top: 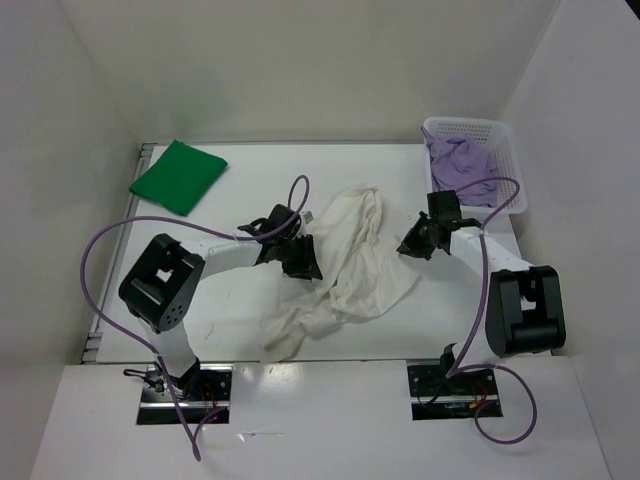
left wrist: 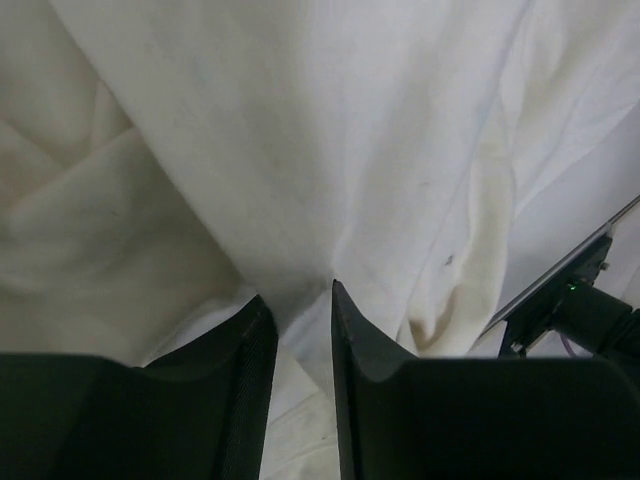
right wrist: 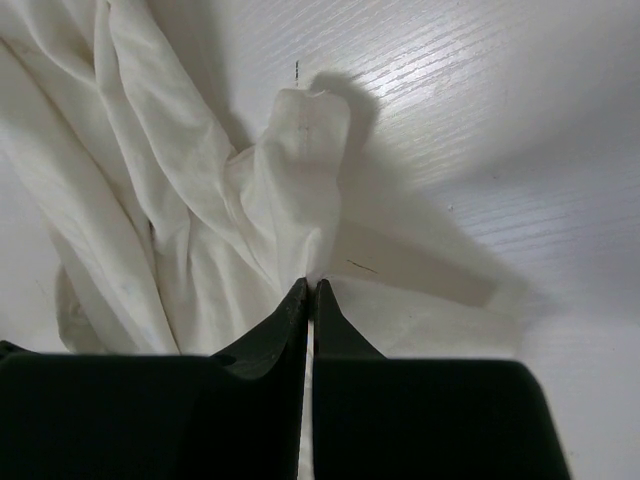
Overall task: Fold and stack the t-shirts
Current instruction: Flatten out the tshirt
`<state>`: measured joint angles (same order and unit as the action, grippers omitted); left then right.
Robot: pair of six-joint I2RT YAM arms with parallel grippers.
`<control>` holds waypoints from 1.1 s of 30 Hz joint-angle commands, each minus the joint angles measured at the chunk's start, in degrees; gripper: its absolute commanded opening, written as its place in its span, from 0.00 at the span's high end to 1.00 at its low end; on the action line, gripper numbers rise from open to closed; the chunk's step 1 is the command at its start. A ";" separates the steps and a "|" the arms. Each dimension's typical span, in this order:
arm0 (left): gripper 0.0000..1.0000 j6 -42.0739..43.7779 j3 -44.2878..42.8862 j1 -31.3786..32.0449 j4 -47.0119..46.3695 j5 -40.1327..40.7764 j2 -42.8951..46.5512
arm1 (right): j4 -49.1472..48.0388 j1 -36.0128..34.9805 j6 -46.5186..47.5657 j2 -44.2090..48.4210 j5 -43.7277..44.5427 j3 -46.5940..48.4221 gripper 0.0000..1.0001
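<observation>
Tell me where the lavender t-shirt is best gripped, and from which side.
Pinch the highest bunched fold of the lavender t-shirt, coming straight down from above. It lies crumpled inside the white basket, whose walls would likely block any sideways approach by an end effector.

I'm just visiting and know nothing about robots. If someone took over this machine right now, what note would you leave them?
Grippers: the left gripper is closing on a bunch of the white t-shirt; the right gripper is shut on its other edge.
Things: the white t-shirt lies crumpled between the arms. The lavender t-shirt sits unfolded in the basket.
Done: the green t-shirt is folded, at the far left.
Left: fold white and lavender, then stack all three.
</observation>
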<state>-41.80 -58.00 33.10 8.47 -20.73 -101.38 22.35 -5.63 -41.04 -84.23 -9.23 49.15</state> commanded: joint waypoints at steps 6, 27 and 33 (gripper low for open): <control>0.74 -0.92 -5.63 -0.06 1.19 1.57 6.10 | -0.12 -0.44 1.05 3.54 -1.13 -1.16 0.99; 0.96 4.80 -22.21 -29.74 11.91 -7.65 18.76 | 15.52 -0.44 6.67 14.44 -2.36 20.45 1.00; 0.96 2.36 -29.18 -34.24 10.35 -9.06 17.19 | 17.03 -2.36 6.06 17.25 -5.27 28.54 1.00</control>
<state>-37.95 -84.25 -1.17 20.86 -26.39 -85.78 37.01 -6.55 -35.46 -69.23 -12.67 73.28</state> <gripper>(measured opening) 0.047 0.009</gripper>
